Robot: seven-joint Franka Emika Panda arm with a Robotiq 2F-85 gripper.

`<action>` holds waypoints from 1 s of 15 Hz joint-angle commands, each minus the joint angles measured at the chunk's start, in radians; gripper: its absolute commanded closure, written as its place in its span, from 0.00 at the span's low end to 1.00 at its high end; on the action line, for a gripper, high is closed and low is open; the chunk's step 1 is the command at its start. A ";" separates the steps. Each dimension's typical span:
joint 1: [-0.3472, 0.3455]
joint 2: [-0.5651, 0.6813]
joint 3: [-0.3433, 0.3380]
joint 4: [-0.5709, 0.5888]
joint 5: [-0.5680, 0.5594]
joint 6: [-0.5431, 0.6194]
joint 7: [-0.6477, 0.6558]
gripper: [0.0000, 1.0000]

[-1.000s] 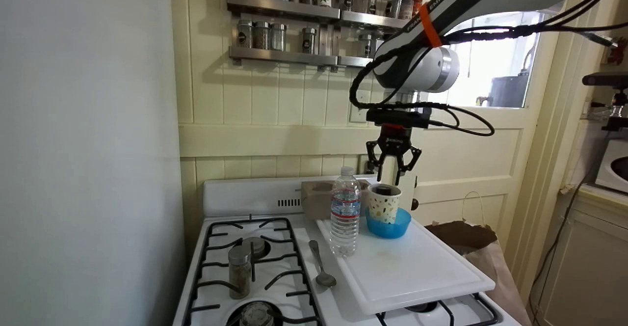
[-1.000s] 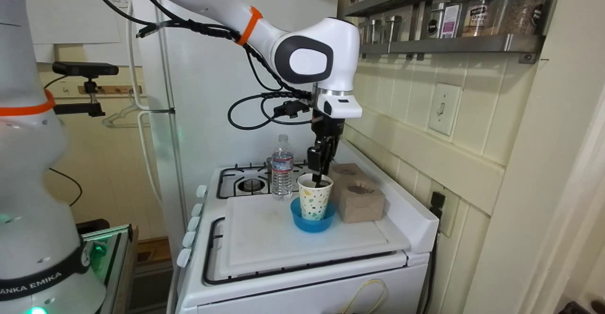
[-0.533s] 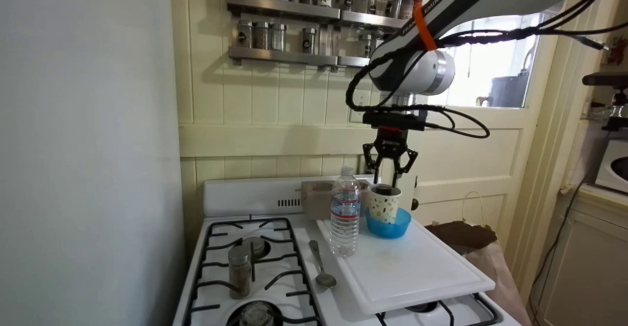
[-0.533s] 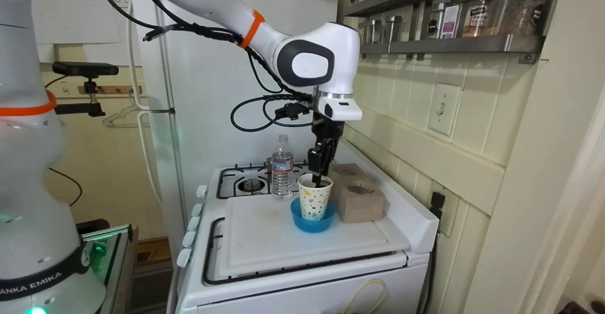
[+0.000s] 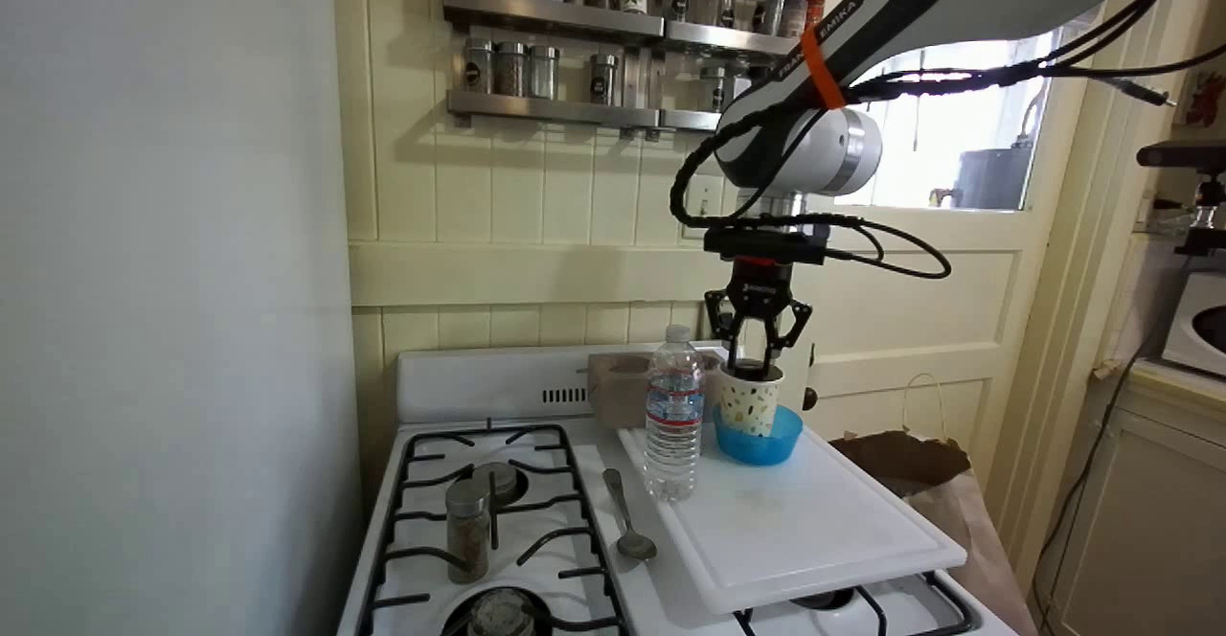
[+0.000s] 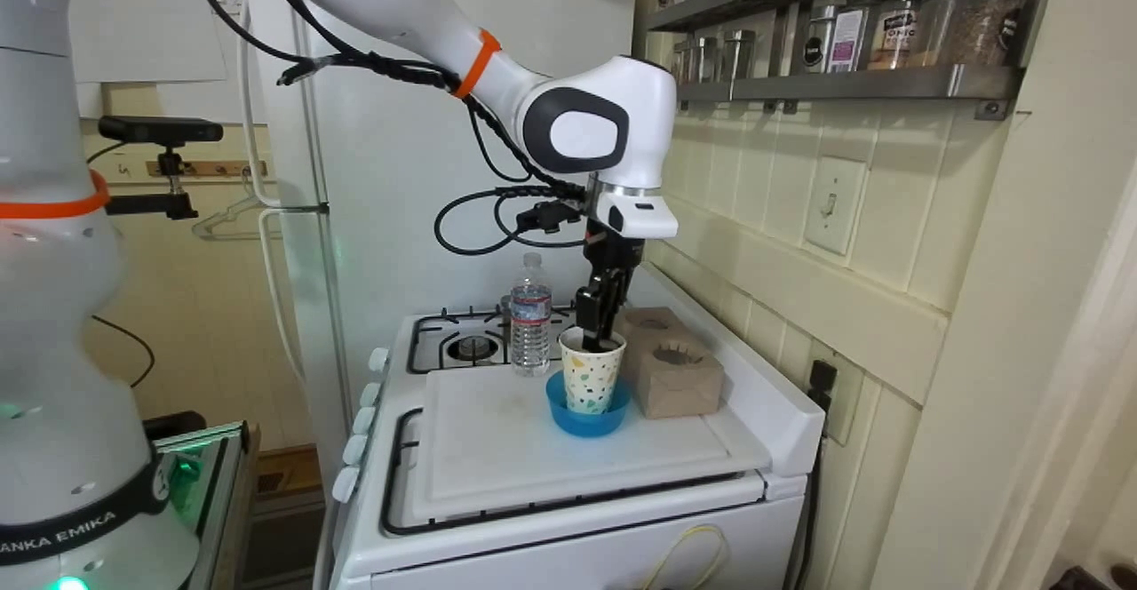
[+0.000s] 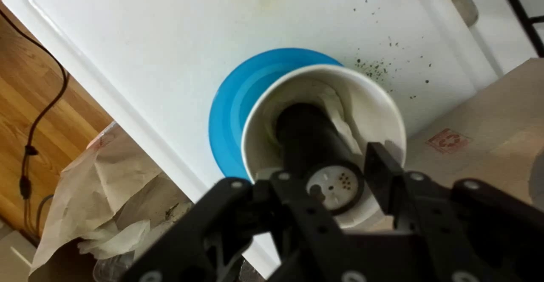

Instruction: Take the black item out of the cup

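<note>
Black cylindrical item (image 7: 314,146), one, stands in the wrist view within one flecked white paper cup (image 7: 374,112); its long axis runs upper left to lower right, pale perforated end toward the camera. In an exterior view, one black two-fingered hand (image 5: 750,366) is at the cup's rim, jaws parted about the item; contact unclear. In an exterior view, one round blue bowl (image 6: 582,426) holds the cup, one brown cardboard box (image 6: 679,386) close beside; one white rectangular board (image 6: 497,448) extends well leftward and frontward.
</note>
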 commanded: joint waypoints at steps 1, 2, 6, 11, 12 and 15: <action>0.010 0.030 -0.006 0.012 -0.002 0.001 -0.005 0.51; 0.013 0.036 -0.007 0.016 -0.012 0.000 0.001 0.46; 0.029 0.036 -0.012 0.021 -0.093 0.003 0.040 0.47; 0.043 0.033 -0.012 0.021 -0.203 -0.006 0.087 0.49; 0.045 0.036 -0.010 0.022 -0.214 -0.004 0.089 0.49; 0.055 0.038 -0.006 0.023 -0.243 -0.001 0.097 0.73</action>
